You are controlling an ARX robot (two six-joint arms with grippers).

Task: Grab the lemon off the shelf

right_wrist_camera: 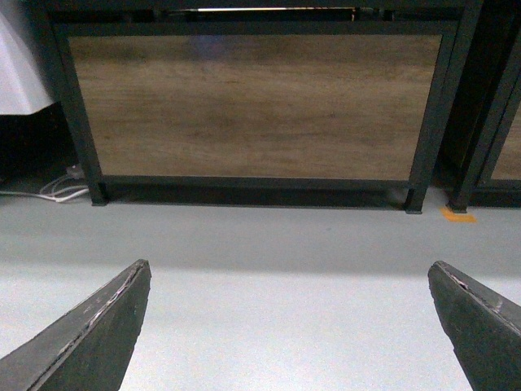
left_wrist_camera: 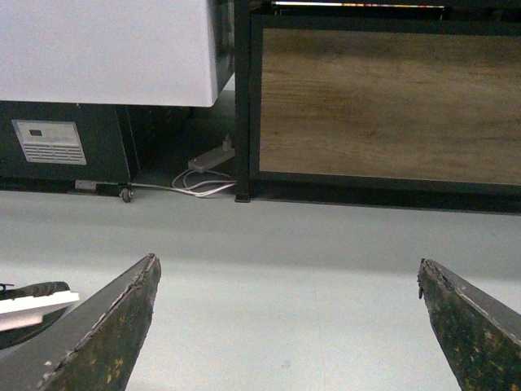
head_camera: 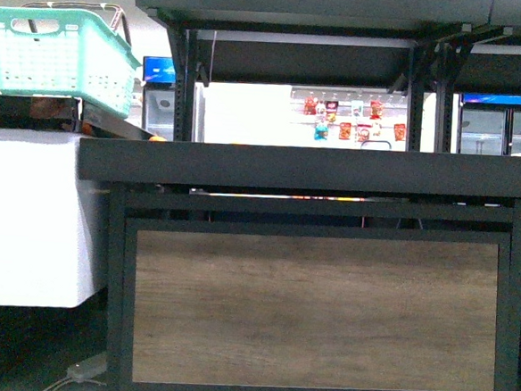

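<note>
My left pincer (left_wrist_camera: 286, 261) and right pincer (right_wrist_camera: 289, 264) both hang spread wide, pinching nothing, low over the grey floor (left_wrist_camera: 285, 228) before the shelf (head_camera: 316, 168). Its wood-grain panel (head_camera: 315, 307) sits below the dark tray's front edge. The tray shows edge-on, so I cannot tell where the lemon lies. A white chest (head_camera: 26, 224) stands off the shelf's left corner, with a teal basket (head_camera: 65, 52) above and white cables (left_wrist_camera: 199, 186) at its foot.
</note>
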